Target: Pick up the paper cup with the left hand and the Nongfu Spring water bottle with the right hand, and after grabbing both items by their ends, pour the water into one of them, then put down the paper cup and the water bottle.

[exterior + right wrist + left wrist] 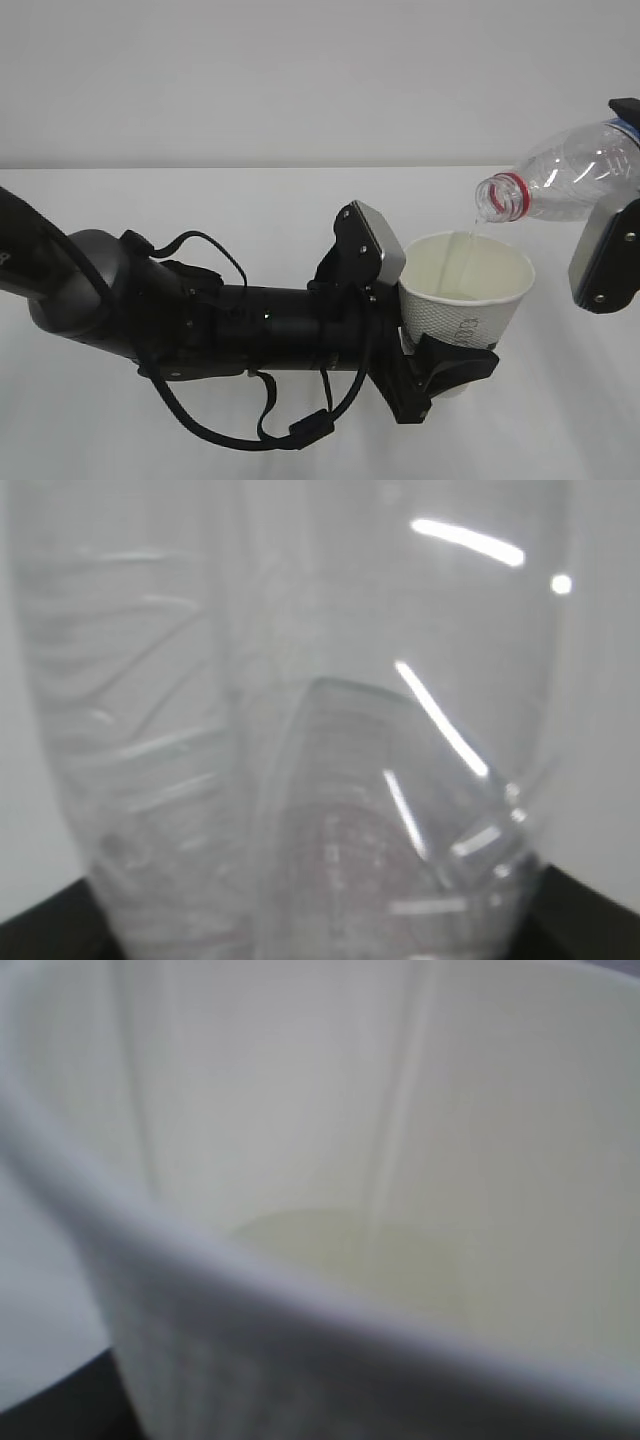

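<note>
The exterior view is bright and evenly lit, with soft diffuse light and barely any shadow on the white table [300, 440]; it is sharp throughout. White glints streak the clear water bottle [565, 180]. Both wrist views are badly out of focus: the paper cup [330, 1160] fills the left one as a pale blur, and the right one shows hazy ribbed plastic with 3 bright streaks of glare
</note>
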Available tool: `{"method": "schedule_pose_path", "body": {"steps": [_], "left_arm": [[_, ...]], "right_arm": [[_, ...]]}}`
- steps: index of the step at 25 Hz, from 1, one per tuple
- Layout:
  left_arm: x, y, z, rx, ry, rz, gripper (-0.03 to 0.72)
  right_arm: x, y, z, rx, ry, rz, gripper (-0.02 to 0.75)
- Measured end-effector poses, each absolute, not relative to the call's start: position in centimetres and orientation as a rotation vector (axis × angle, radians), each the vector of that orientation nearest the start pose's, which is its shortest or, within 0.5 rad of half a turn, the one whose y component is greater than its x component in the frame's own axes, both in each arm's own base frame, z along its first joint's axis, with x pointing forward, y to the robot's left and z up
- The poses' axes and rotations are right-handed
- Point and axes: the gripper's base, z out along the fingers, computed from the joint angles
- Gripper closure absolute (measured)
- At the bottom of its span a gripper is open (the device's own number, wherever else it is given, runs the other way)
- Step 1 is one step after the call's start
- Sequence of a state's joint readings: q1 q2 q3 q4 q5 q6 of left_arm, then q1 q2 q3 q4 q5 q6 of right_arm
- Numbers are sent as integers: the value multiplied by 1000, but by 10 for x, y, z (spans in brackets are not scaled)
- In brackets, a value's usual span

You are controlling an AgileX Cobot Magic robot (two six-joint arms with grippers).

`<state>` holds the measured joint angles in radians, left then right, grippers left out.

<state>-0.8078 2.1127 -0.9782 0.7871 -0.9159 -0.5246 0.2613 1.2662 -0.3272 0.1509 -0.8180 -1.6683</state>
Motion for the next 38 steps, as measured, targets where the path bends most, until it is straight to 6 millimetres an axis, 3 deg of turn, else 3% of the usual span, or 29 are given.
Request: {"method": "schedule_pose_path", "body": {"steps": [38], "left_arm": [[236,-321,116,1172,1581,-1084,195]], "right_arm": [[219,48,227,-1307,1116,-1088,244]]}}
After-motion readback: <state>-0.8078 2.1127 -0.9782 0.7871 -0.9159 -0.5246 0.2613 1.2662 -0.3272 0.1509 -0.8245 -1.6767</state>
